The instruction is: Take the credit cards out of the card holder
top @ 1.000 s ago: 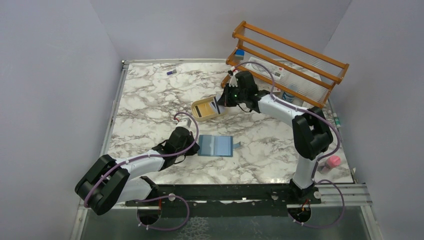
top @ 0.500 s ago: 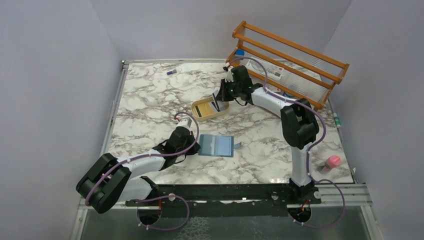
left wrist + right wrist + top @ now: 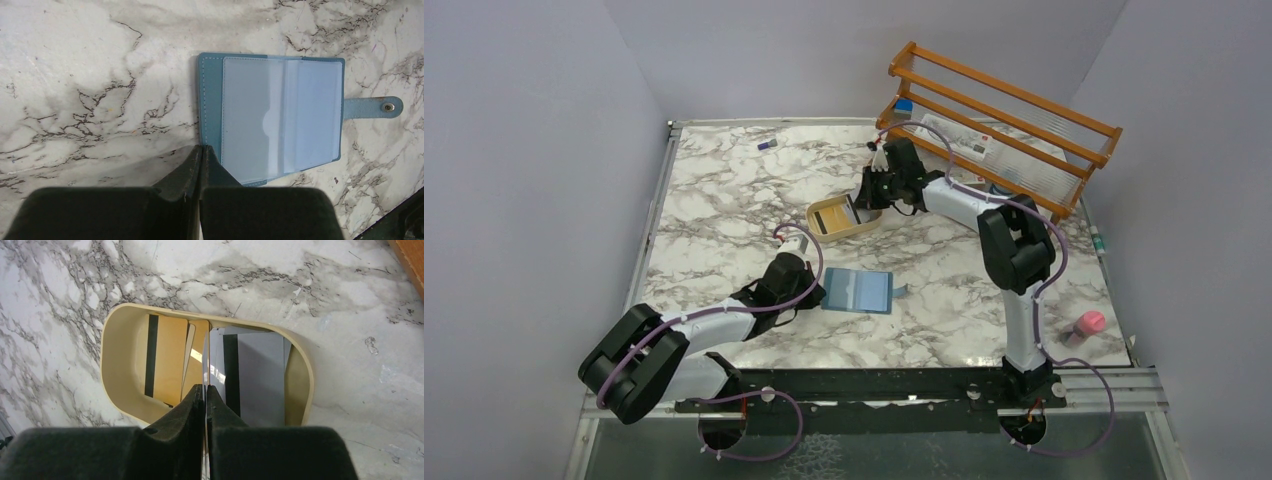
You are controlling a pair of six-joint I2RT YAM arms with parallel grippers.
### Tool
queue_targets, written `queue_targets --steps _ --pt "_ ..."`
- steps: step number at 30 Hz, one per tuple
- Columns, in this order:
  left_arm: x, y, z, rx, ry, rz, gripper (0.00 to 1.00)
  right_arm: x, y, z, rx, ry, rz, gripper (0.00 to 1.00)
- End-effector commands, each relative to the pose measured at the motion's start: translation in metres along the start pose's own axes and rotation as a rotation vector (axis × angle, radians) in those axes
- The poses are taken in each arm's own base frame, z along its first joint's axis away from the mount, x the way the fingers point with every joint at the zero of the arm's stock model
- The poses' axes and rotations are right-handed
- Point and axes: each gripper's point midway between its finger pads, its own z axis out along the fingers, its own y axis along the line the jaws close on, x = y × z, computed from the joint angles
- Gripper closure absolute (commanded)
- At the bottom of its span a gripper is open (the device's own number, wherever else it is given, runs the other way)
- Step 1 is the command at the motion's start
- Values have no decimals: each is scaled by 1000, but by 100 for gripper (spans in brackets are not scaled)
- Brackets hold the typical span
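Note:
The teal-blue card holder [image 3: 856, 291] lies open on the marble, its clear pockets [image 3: 280, 115] and snap tab [image 3: 372, 107] facing up. No card shows in the pockets. My left gripper [image 3: 201, 147] is shut, its tips resting on the holder's near left corner [image 3: 816, 296]. My right gripper [image 3: 205, 387] hovers over the tan tray [image 3: 107, 355] and is shut on a thin credit card [image 3: 204, 360] seen edge-on. Inside the tray lie a yellow card [image 3: 170, 360] and a grey card [image 3: 260, 375], each with a dark stripe. From above, the right gripper [image 3: 861, 200] is at the tray's right end.
An orange wooden rack [image 3: 1004, 110] holding small items stands at the back right, just behind the right arm. A pink object [image 3: 1090, 322] sits near the right front edge. A small purple item [image 3: 767, 145] lies at the back left.
The right arm has swung left and lowered its card down into the tray. The left arm and the card holder have not moved.

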Motion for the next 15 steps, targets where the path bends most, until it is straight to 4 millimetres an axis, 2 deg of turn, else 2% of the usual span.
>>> queue_targets --steps 1,8,11,15 --pt "4 2 -2 -11 23 18 100 16 -11 6 15 49 9 86" --pt "5 4 -5 -18 21 18 100 9 -24 1 75 39 12 71" --pt "6 5 -5 -20 22 16 100 -3 -25 -5 97 18 -2 71" --pt "5 5 -5 -20 21 17 100 -31 -24 -21 149 -43 -41 67"
